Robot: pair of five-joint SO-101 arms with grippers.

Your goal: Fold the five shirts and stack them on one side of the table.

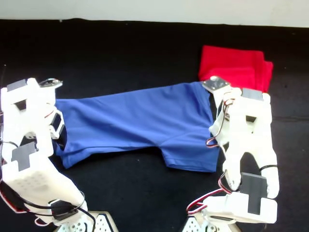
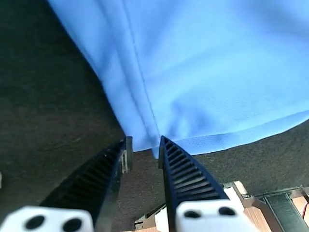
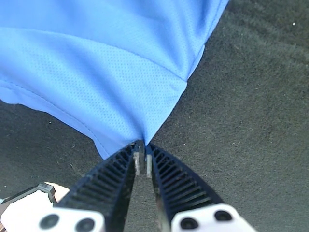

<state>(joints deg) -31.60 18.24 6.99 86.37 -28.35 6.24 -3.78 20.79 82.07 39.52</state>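
Note:
A blue shirt (image 1: 140,121) lies stretched sideways across the middle of the black table (image 1: 120,48). My left gripper (image 2: 145,145) sits at the shirt's left end (image 2: 203,72), open by a narrow gap, and a corner of the hem reaches just between its tips. My right gripper (image 3: 143,157) is at the shirt's right end, shut on the blue shirt (image 3: 96,58), whose cloth is drawn to a point at the tips. From above, the left arm (image 1: 29,121) and right arm (image 1: 246,125) flank the shirt. A folded red shirt (image 1: 235,67) lies at the back right.
The table's white far edge (image 1: 154,9) runs along the back. Bare black table lies behind the blue shirt (image 1: 120,48) and in front of it between the two arm bases (image 1: 145,193). The red shirt lies close behind the right arm's wrist.

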